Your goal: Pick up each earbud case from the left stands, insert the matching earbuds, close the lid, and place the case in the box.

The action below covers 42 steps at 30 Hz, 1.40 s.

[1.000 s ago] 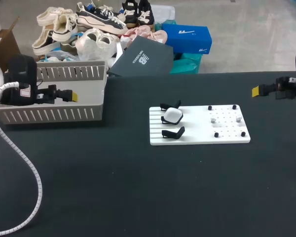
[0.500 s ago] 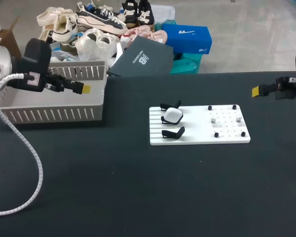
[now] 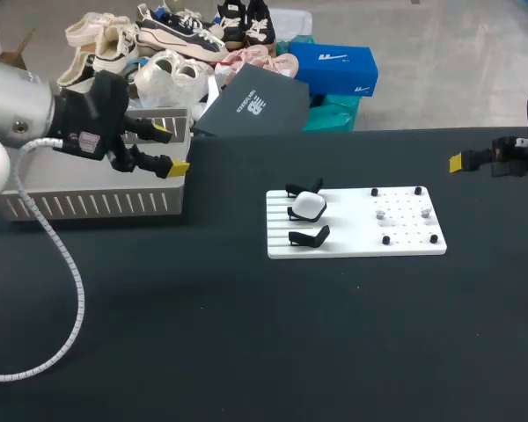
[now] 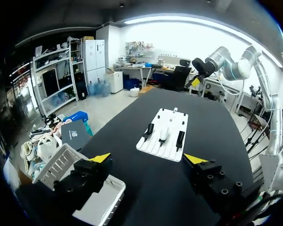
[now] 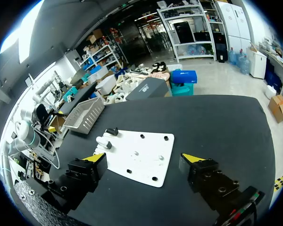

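Note:
A white earbud case [image 3: 309, 205] rests on the middle one of three black stands at the left of a white board [image 3: 356, 242]. Two small pale earbuds [image 3: 380, 213] lie among black pegs on the board's right half. My left gripper [image 3: 170, 148] hangs open with nothing in it at the right end of the grey slotted box [image 3: 97, 204]. In the left wrist view its gripper [image 4: 148, 159] faces the board [image 4: 170, 150] and case [image 4: 163, 133] well ahead. My right gripper [image 3: 458, 161] hovers at the table's far right; in its own view this gripper [image 5: 142, 157] is open and holds nothing, beyond the board's right end.
Two black stands [image 3: 310, 236] [image 3: 297, 188] flank the case and carry nothing. The left arm's white coiled cable [image 3: 66, 290] loops over the table's left side. The box [image 4: 61, 162] lies under the left gripper's one finger.
My left arm has swung right along the box and farther back, its gripper turning and ending at the box's right end. The right arm, board and case are unchanged.

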### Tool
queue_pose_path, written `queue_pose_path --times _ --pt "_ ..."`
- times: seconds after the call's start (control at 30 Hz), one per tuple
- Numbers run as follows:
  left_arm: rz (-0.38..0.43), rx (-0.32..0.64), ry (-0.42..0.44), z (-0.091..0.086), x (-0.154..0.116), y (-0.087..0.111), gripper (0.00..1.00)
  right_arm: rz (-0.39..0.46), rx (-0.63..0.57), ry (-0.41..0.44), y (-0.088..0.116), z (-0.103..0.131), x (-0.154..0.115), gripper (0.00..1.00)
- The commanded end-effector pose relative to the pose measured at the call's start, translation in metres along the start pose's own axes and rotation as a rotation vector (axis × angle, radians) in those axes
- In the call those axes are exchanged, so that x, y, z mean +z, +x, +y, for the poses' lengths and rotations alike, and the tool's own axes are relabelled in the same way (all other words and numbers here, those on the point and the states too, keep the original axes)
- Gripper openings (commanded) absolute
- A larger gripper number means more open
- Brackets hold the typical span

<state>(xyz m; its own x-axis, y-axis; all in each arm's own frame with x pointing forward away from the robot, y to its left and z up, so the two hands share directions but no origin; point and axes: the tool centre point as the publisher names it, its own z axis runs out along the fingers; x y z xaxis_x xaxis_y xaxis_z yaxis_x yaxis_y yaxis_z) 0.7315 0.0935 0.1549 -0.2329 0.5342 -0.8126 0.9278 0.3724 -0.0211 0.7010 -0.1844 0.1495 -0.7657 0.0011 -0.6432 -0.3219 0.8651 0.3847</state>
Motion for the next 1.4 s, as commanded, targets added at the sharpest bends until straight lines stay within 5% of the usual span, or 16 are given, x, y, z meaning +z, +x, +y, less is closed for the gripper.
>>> queue_pose_path --times 0.03,0.7,1.1,1.13,1.17,1.2,1.27,1.3,1.4 --pt "-0.01 0.072 0.123 0.006 0.025 -0.003 1.0 0.001 -0.001 0.0 0.0 0.0 0.0 1.0" --pt "-0.02 0.282 0.239 -0.031 0.12 -0.01 1.0 0.001 -0.001 0.0 0.0 0.0 0.0 1.0" --pt "-0.015 0.211 0.234 -0.03 0.175 -0.005 1.0 0.001 -0.001 0.0 0.0 0.0 0.0 1.0" --pt "-0.019 0.187 0.225 -0.029 0.18 -0.004 0.93 0.001 -0.001 0.0 0.0 0.0 0.0 1.0" --pt "-0.021 0.183 0.224 -0.028 0.183 -0.004 0.69 0.001 -0.001 0.0 0.0 0.0 0.0 1.0" --pt "-0.026 0.179 0.219 -0.028 0.186 -0.004 0.68 0.001 -0.001 0.0 0.0 0.0 0.0 1.0" --pt "-0.028 0.163 0.221 -0.029 0.187 -0.004 0.74 0.001 -0.001 0.0 0.0 0.0 0.0 1.0" --pt "-0.033 0.157 0.228 -0.03 0.188 -0.004 0.86 0.001 -0.001 0.0 0.0 0.0 0.0 1.0" --pt "-0.038 0.152 0.243 -0.034 0.189 -0.002 0.83 0.001 -0.001 0.0 0.0 0.0 0.0 1.0"
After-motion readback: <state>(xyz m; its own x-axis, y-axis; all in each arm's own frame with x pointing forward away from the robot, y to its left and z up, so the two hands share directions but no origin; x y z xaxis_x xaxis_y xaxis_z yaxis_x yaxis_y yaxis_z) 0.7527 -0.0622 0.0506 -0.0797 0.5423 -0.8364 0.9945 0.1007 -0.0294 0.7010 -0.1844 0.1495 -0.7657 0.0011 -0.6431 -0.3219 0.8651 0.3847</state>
